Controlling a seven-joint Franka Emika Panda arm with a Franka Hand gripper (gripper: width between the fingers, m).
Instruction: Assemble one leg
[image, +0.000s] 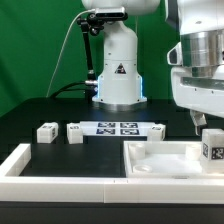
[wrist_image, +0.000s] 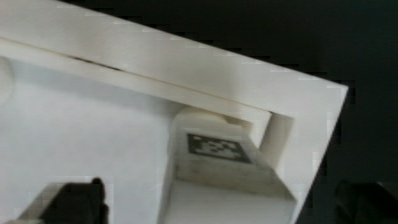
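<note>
One leg (image: 211, 149), a short white post with a black-and-white tag, stands upright in the near right corner of the large white tray-like piece (image: 165, 160). In the wrist view the leg (wrist_image: 217, 148) sits tight in that corner of the tray-like piece (wrist_image: 107, 120). My gripper (image: 205, 124) hangs just above the leg. Its dark fingers (wrist_image: 75, 200) stand wide apart on either side of the leg without touching it, so the gripper (wrist_image: 222, 208) is open. Two more legs (image: 46, 131) (image: 75, 131) lie on the black table at the exterior view's left.
The marker board (image: 120, 129) lies flat behind the tray-like piece, in front of the robot base (image: 118, 75). A white raised border (image: 20, 160) runs along the front left of the table. A green backdrop stands behind.
</note>
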